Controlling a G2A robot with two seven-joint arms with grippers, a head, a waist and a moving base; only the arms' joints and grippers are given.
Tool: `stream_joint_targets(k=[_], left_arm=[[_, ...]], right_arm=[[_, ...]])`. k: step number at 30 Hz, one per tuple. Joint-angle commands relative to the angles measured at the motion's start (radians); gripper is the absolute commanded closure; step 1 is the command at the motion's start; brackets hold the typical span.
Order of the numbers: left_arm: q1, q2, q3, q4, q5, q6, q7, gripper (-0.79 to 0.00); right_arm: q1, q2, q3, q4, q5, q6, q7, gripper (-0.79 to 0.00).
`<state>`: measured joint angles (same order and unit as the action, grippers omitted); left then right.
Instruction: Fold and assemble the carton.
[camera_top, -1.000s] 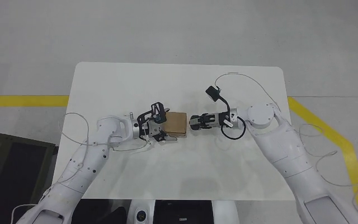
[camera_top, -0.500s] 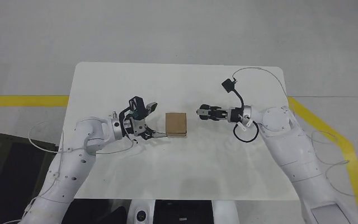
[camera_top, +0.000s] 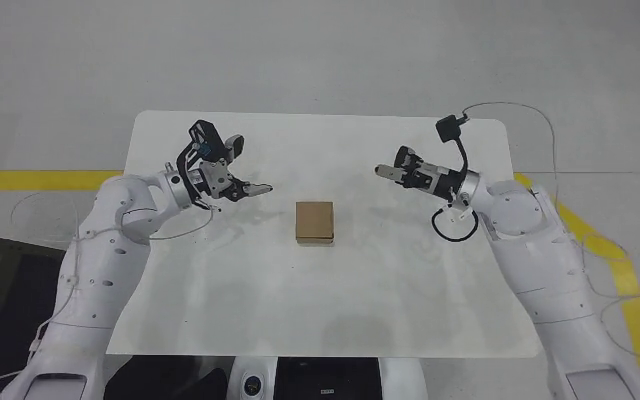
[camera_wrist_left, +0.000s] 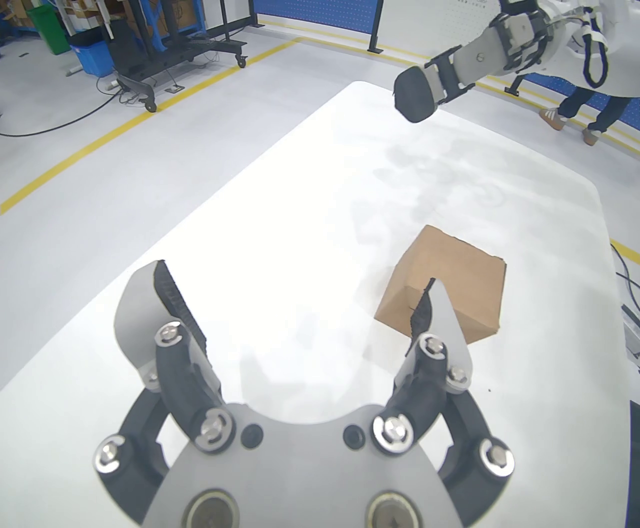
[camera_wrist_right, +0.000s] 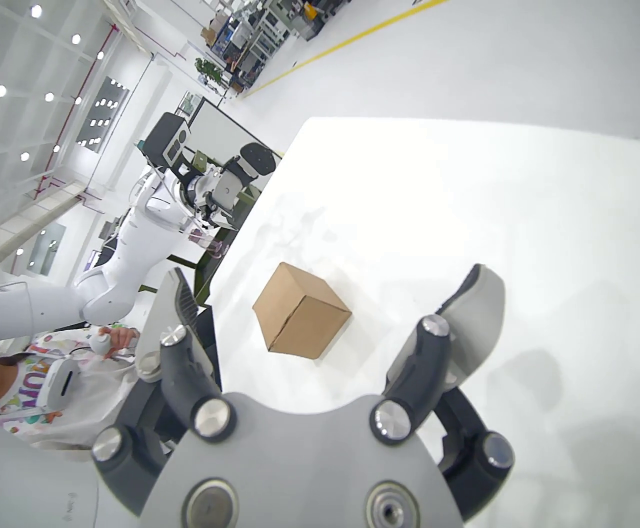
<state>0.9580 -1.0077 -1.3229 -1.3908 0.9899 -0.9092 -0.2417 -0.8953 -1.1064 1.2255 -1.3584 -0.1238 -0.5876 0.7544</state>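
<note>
Backed off from the carton (camera_top: 315, 222) on both sides over the last second: from right against its left and right faces to well apart from it, drawn outward and toward the far edge of the table (camera_top: 400, 300). Left the carton exactly where it stood.

Nearest the front edge, about mid-table: the carton, brown, closed into a cube, flat on its base, touched by nothing. From the left wrist, carton (camera_wrist_left: 450, 285) with top shut and corners square; from the right wrist, carton (camera_wrist_right: 300, 312) alone on bare white tabletop.

Farther back, in the far half and left of centre: left gripper (camera_top: 262, 188), pointing level to the right. In its own wrist view, left gripper (camera_wrist_left: 295, 274) with claw spread wide, holding nothing.

Farthest, in the far half and right of centre: right gripper (camera_top: 385, 172), pointing level to the left. In its own wrist view, right gripper (camera_wrist_right: 327, 272) likewise parted and empty. From the left wrist, right gripper (camera_wrist_left: 415, 100) beyond the carton, near the far edge.
</note>
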Motion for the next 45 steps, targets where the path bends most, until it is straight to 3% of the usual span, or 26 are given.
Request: stream_joint_targets(k=[1, 12, 23, 26, 45], left_arm=[[-0.034, 0.001, 0.0, 0.03, 0.004, -0.005, -0.011, -0.785], [-0.147, 0.012, -0.024, 0.135, 0.014, -0.056, -0.023, -0.785], [-0.241, 0.022, -0.016, 0.184, 0.039, -0.103, -0.038, -0.785], [-0.247, 0.022, -0.012, 0.189, 0.035, -0.103, -0.028, -0.785], [-0.247, 0.022, -0.012, 0.189, 0.035, -0.103, -0.028, -0.785]], right_arm=[[-0.006, 0.005, 0.025, -0.022, -0.04, -0.001, -0.031, -0.785], [-0.076, 0.031, 0.171, -0.167, -0.271, 0.099, -0.233, -0.785], [-0.1, 0.043, 0.232, -0.251, -0.36, 0.197, -0.255, -0.785], [-0.101, 0.044, 0.237, -0.258, -0.37, 0.233, -0.259, -0.785], [-0.101, 0.044, 0.237, -0.258, -0.37, 0.233, -0.259, -0.785]])
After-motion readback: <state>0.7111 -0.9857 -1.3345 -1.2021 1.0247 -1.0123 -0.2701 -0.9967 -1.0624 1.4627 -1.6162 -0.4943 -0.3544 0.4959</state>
